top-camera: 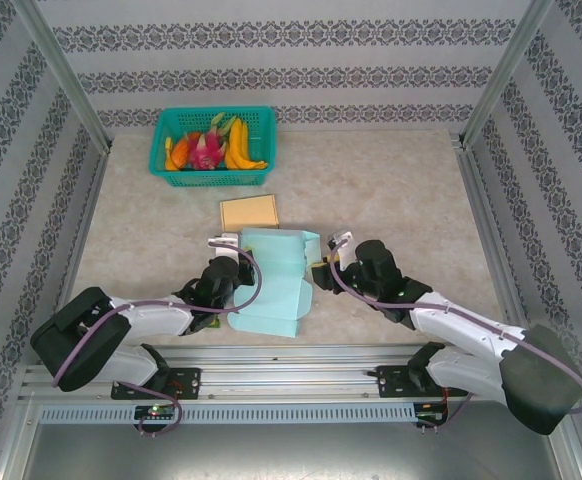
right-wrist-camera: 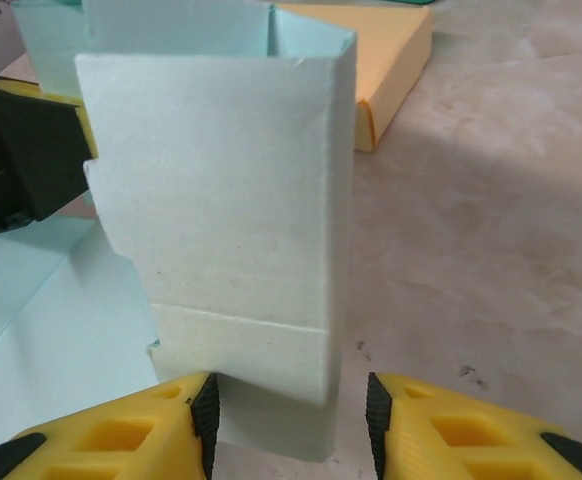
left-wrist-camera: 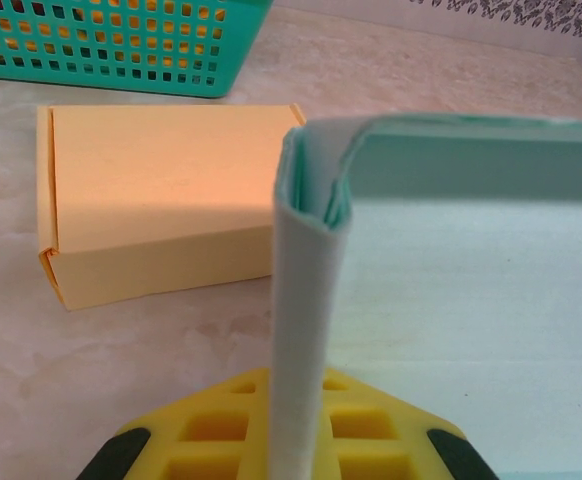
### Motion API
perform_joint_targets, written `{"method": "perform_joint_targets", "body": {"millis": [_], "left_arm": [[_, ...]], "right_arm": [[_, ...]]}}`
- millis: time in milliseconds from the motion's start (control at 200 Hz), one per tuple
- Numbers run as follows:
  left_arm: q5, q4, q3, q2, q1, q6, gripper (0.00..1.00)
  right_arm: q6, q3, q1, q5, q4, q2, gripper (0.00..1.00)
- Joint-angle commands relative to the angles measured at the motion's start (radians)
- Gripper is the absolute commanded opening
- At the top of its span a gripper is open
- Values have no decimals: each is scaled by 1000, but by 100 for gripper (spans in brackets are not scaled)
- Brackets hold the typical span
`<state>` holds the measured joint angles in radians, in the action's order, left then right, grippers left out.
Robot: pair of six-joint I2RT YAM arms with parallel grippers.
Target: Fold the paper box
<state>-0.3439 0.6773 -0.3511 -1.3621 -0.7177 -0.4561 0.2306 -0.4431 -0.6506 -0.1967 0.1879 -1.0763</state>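
Note:
The light blue paper box (top-camera: 271, 280) lies partly folded at the table's near middle, with walls raised at its far end. My left gripper (top-camera: 227, 250) is shut on an upright side wall (left-wrist-camera: 306, 300), which rises from between the yellow fingers (left-wrist-camera: 211, 430). My right gripper (top-camera: 329, 258) is part open in front of the opposite raised flap (right-wrist-camera: 231, 220). Its left pad (right-wrist-camera: 207, 410) touches the flap's lower edge and its right pad (right-wrist-camera: 375, 415) stands a little apart from it. The left gripper's black body (right-wrist-camera: 26, 150) shows behind that flap.
A folded pale orange box (top-camera: 249, 212) (left-wrist-camera: 161, 200) (right-wrist-camera: 396, 60) sits just beyond the blue one. A teal basket (top-camera: 211, 181) (left-wrist-camera: 101, 45) of toy fruit stands at the back left. Metal frame posts and rails border the marbled table.

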Motion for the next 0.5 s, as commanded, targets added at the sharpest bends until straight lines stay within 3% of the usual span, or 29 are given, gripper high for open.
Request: {"method": "perform_joint_targets", "body": {"millis": [0, 495], "left_arm": [[23, 45, 15, 24, 9, 4, 0], [-47, 19, -32, -54, 9, -18, 0]], "right_arm": [[-14, -24, -11, -43, 44, -8, 43], [-13, -46, -78, -2, 79, -44, 42]]}}
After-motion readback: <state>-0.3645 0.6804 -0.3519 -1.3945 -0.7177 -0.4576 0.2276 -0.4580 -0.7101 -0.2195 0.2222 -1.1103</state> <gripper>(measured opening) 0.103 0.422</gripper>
